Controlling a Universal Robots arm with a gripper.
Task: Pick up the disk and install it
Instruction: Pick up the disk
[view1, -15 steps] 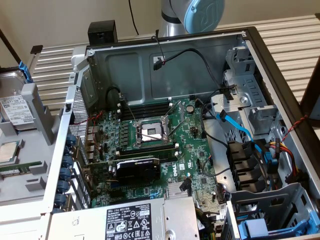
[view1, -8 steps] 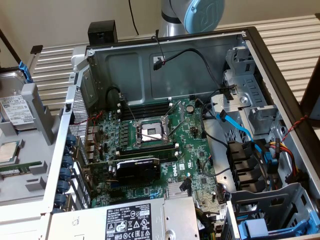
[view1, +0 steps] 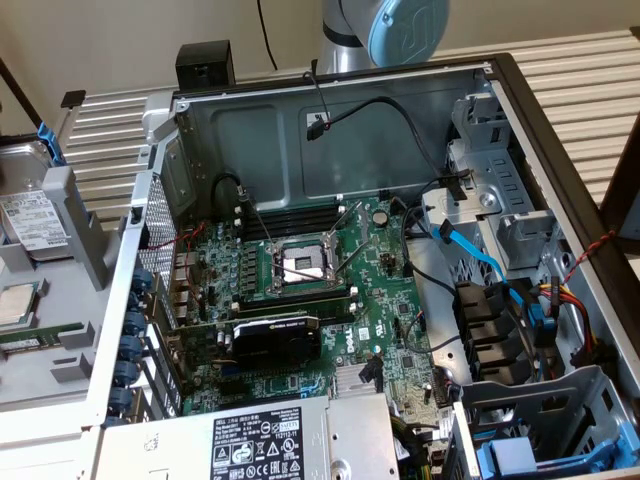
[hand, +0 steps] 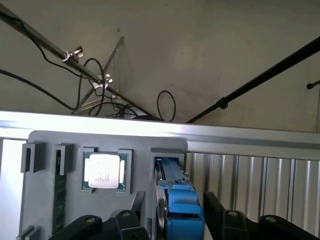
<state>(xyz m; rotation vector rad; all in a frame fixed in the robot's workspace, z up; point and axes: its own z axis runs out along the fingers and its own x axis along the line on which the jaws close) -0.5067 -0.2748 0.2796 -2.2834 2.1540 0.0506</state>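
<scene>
Spread gripper (hand: 167, 209) fingers (hand: 215, 212) straddle the edge-on disk (hand: 180, 200); contact unclear. Exterior view: disk at nine o'clock, cropped by the frame edge.

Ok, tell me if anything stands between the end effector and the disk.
Nothing visible does. In the wrist view the open end effector straddles the disk, which stands on edge in the grey holder.

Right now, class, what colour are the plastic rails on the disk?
Bright blue: the rails framing the disk show best in the wrist view.
</scene>
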